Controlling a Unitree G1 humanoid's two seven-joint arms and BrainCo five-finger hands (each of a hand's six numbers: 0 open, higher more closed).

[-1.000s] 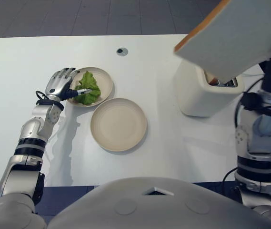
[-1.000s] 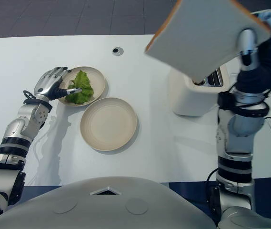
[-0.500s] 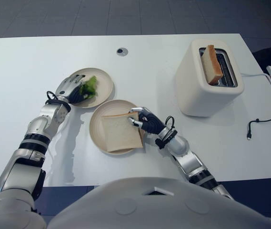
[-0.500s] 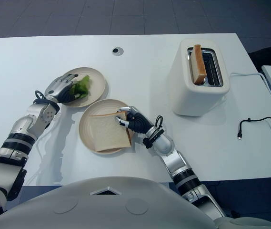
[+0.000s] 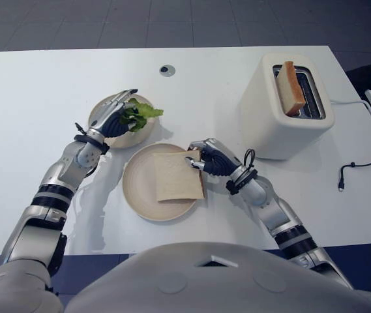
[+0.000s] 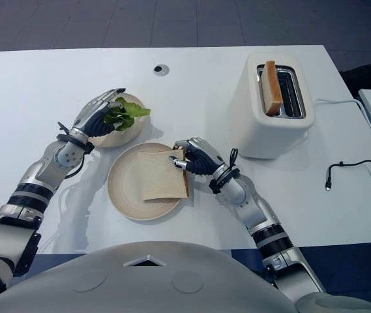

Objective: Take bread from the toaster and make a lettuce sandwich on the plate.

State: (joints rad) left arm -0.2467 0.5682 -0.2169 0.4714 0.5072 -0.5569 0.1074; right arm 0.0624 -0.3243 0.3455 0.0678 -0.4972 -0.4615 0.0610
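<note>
Lettuce (image 5: 139, 114) pinched in the left hand (image 5: 112, 119), first bread slice (image 5: 177, 177) down on the plate (image 5: 137, 193).
The leaf is light, limp and easy to tear, so a gentle pinch near its thicker base looks safest. The left fingers are closed on its near end and the frilly tip sticks out beyond them, above the small dish (image 5: 98, 111). The bread is soft and dents easily, best held by the crust. The right hand (image 5: 212, 157) is curled on the slice's far right corner and seems to pinch it. Beyond those fingers, a second slice (image 5: 293, 87) stands in the toaster (image 5: 283, 134). Half a second ago the leaf lay on the dish; now it is raised, and the slice sits further right.
</note>
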